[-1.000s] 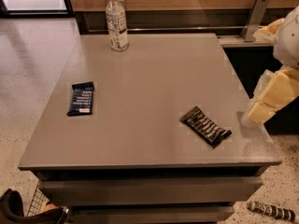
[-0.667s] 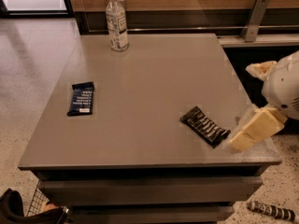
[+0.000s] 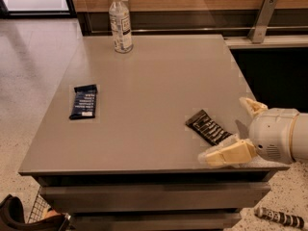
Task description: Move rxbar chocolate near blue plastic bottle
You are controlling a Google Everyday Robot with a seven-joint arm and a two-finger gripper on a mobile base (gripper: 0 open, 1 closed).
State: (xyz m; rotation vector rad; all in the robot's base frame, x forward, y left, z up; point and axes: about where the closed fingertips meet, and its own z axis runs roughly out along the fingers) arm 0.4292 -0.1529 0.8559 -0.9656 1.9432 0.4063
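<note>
The rxbar chocolate (image 3: 207, 126), a flat black bar with white lettering, lies at an angle on the grey table (image 3: 159, 85) near the front right corner. The blue plastic bottle (image 3: 120, 22) stands upright at the table's far left, well away from the bar. My gripper (image 3: 223, 130) reaches in from the right at the front right corner. It is open, with one cream finger (image 3: 226, 155) just in front of the bar's right end and the other (image 3: 252, 107) behind it. It holds nothing.
A dark navy-blue wrapped bar (image 3: 84, 101) lies on the left side of the table. A metal bracket (image 3: 262, 18) and a wooden wall run behind the table. A dark striped object (image 3: 279, 218) lies on the floor at the front right.
My gripper has moved down and to the left, from beside the table's right edge to around the right end of the rxbar chocolate. The bars and the bottle have not moved.
</note>
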